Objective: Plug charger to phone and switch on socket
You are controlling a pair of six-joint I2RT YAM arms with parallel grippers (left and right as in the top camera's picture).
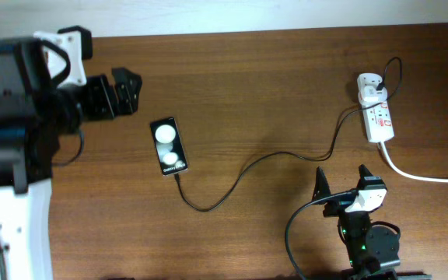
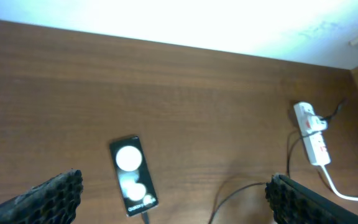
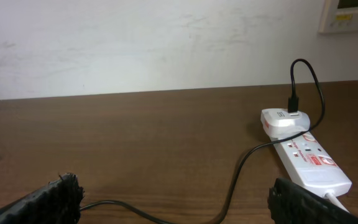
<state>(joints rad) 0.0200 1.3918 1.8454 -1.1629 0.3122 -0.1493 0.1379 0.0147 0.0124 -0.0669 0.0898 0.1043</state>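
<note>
L claw [image 1: 131, 91], R claw [image 1: 342, 183]: jaws apart, empty. Risk: R claw, if reaching socket [image 1: 377, 117], upper right, may snag charger [image 1: 247, 167], dragging phone [image 1: 169, 146].

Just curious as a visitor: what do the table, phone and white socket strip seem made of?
The table: dark wood or wood-look laminate, judging by grain streaks and faint sheen. The phone: glossy, glass-like face showing two white circles. The socket: smooth white plastic, probably, with red markings.
</note>
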